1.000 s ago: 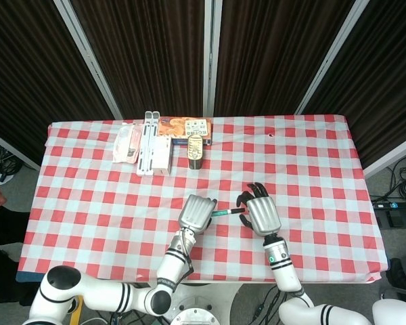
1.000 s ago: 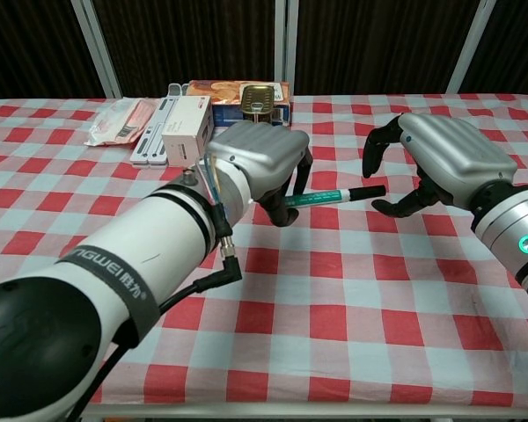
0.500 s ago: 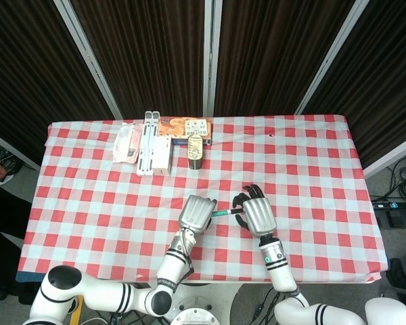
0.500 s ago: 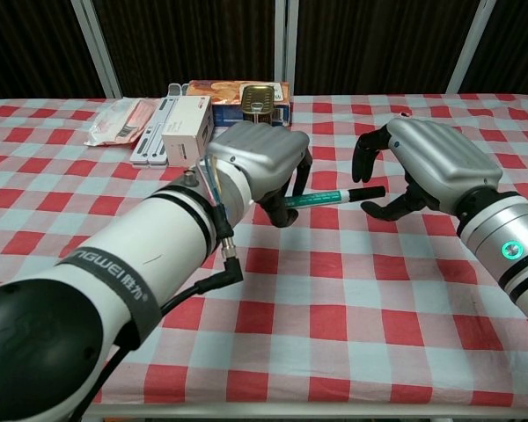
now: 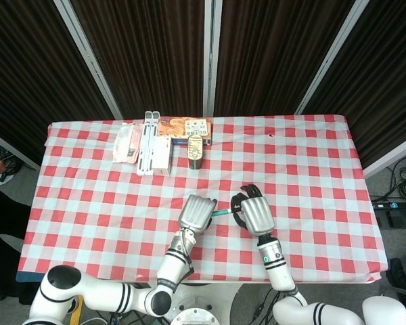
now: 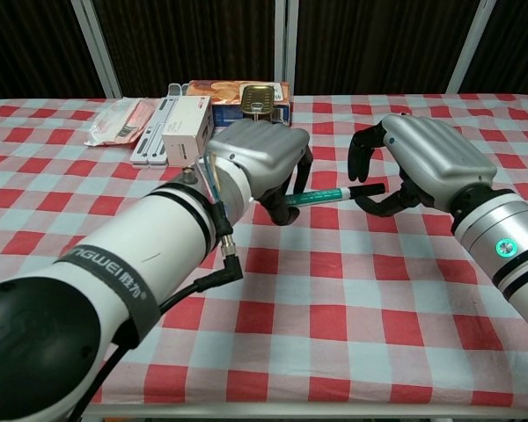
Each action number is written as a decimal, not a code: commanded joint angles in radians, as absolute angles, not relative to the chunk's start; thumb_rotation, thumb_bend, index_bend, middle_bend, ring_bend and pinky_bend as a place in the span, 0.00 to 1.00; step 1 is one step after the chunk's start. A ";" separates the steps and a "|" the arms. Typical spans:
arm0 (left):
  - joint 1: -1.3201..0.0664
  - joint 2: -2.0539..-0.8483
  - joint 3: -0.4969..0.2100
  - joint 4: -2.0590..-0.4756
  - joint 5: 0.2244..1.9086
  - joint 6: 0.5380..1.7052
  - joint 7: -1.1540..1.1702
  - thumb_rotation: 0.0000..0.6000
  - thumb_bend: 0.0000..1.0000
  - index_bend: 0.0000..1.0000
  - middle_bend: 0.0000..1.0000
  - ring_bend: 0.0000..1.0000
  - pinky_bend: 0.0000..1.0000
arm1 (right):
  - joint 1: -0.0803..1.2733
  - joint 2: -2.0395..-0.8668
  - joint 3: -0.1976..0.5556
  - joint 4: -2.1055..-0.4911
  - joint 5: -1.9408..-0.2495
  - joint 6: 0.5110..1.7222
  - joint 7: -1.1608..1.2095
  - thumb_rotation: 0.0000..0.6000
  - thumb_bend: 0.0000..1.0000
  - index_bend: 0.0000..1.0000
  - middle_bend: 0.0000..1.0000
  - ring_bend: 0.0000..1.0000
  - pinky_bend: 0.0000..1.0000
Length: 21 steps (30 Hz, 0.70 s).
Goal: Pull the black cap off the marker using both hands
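Observation:
A teal marker with a black cap at its right end is held level above the checked cloth. My left hand grips the marker's teal barrel, fingers curled around it. My right hand sits at the capped end with its fingers spread and curved around the cap; the fingertips arch over the cap and the thumb lies below it, against it, with a gap only on the fingertips' side. In the head view the left hand and right hand stand side by side near the table's front.
At the back left of the table lie a white box, a flat white device, a pink packet, an orange box and a small can.
My right hand has slid left toward the marker, bringing its spread fingers around the black cap. The left hand and the marker have stayed still.

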<state>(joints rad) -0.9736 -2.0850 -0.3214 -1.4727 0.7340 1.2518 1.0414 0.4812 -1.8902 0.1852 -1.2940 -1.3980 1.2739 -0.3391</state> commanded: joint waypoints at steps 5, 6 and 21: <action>-0.973 -2.078 -0.320 -1.485 0.728 1.251 1.043 1.00 0.39 0.53 0.56 0.97 0.90 | 0.482 -1.886 0.184 -1.295 -1.391 1.268 -0.331 1.00 0.18 0.56 0.52 0.25 0.20; -0.973 -2.076 -0.320 -1.486 0.727 1.251 1.043 1.00 0.39 0.53 0.56 0.97 0.90 | 0.482 -1.886 0.185 -1.294 -1.392 1.270 -0.326 1.00 0.18 0.56 0.52 0.25 0.20; -0.964 -2.057 -0.312 -1.497 0.731 1.254 1.022 1.00 0.39 0.53 0.56 0.97 0.90 | 0.478 -1.881 0.172 -1.296 -1.404 1.281 -0.296 1.00 0.25 0.63 0.66 0.33 0.23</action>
<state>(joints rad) -0.9649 -2.0579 -0.3125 -1.4965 0.7304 1.2537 1.0231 0.4785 -1.8802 0.1728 -1.2964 -1.4032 1.2803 -0.2975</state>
